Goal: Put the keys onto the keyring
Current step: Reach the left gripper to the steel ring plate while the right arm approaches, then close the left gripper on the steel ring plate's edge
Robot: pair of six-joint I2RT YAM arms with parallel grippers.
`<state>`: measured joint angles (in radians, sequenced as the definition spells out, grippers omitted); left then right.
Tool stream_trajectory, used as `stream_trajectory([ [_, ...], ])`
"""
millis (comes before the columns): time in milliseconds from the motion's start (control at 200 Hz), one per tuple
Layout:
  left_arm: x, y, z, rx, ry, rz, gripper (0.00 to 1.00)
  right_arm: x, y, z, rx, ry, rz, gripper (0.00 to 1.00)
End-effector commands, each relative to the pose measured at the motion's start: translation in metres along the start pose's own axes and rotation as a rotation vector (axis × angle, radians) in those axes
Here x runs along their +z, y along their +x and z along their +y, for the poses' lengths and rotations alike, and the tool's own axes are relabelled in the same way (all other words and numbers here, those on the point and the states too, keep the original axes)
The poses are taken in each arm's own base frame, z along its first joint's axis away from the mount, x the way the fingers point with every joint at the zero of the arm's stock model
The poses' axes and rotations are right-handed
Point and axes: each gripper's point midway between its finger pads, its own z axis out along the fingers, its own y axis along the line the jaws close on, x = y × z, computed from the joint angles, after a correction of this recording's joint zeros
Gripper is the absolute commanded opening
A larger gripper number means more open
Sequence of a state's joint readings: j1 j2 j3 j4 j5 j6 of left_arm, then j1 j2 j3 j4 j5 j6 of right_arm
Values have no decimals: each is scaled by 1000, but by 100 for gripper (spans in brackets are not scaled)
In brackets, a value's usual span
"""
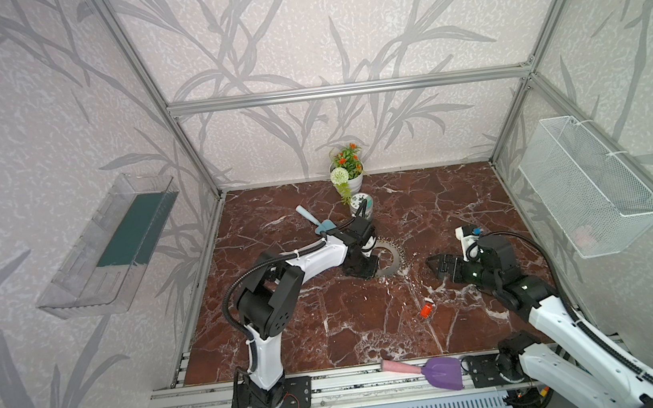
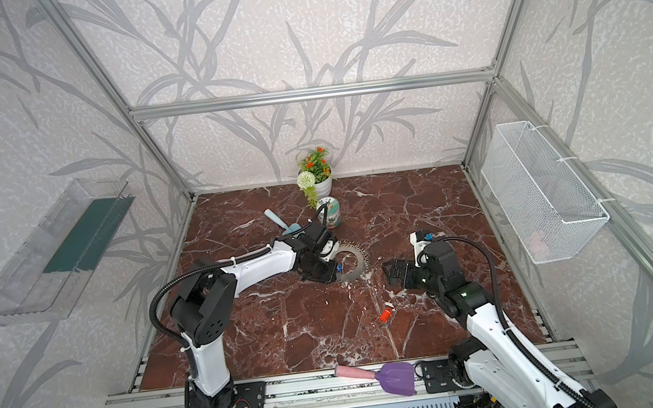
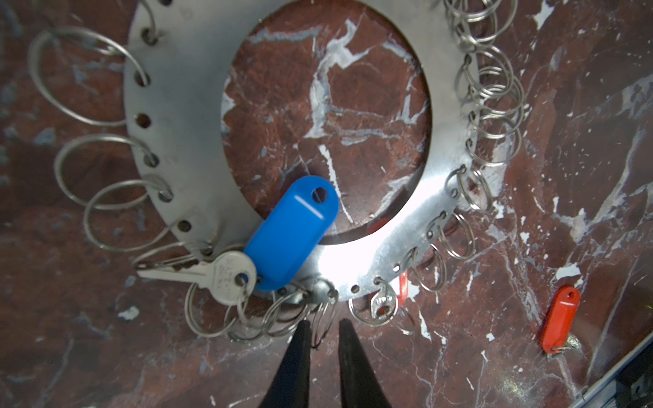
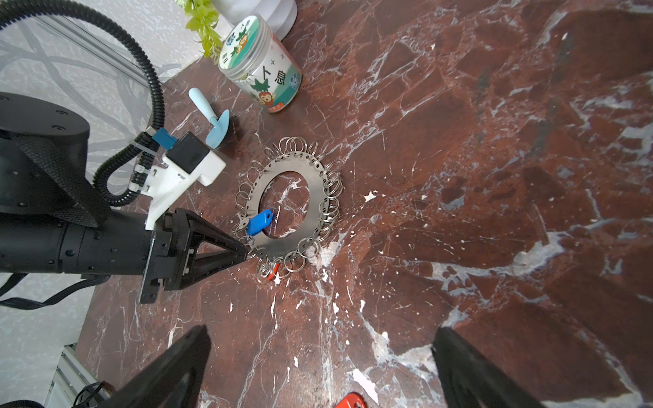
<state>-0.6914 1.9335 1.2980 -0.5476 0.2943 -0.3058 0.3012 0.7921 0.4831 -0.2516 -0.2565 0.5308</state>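
Front rail 1st: the purple trowel (image 1: 442, 372) lies flat across it, pink handle pointing left. Just past it, on the marble tabletop (image 1: 322, 331), the red key (image 1: 426, 310) lies on its own, well apart from both grippers and from the keyring.

Next back is the right gripper (image 1: 437, 264), low over the marble w/ its jaws spread wide and nothing between them. Its tips point toward the keyring, near it but not touching.

Now the centre. The keyring (image 1: 393, 257) lies flat on the table, wire rings all round its rim. The left gripper (image 3: 323, 326) is down at the rim on the left side. Its jaws are almost together w/ only a slim gap, and 1 split ring (image 3: 316, 319) runs into that gap. Pinched, or just lying there? Can't tell.

The blue key (image 3: 289, 233) is right beside those tips, not in them. Its tag lies across the plate's inner edge and its metal blade lies out over the rim rings. A 2nd red tag (image 3: 403, 287) peeks from under the plate close by.

Farther back are the blue trowel (image 1: 320, 223) and the patterned jar (image 1: 362, 205). Last is the flower pot (image 1: 348, 171), by the back wall.
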Motion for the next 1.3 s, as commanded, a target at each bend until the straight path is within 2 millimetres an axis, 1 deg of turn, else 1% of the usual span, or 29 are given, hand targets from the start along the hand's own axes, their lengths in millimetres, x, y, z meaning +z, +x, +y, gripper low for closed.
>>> stream_trajectory([
  [0,2,-2,0,15,-17,14,15,2,4,1,4,-14,5,99],
  [205,5,0,4,13,-37,25,11,3,4,2,4,-19,7,99],
  [460,9,2,-2,11,-11,36,8,5,6,0,10,-18,14,99],
  [560,8,3,-4,7,-2,35,6,7,7,0,11,-19,16,99],
  [700,6,3,-4,1,-15,26,0,8,7,-1,11,-17,16,99],
  [790,6,4,-2,-2,-44,21,0,9,8,-2,11,-18,17,99],
  [980,5,0,2,-13,-102,-40,0,11,9,-2,15,-20,25,99],
  [1295,-11,-11,1,-14,-155,-204,0,14,9,-3,15,-21,28,99],
])
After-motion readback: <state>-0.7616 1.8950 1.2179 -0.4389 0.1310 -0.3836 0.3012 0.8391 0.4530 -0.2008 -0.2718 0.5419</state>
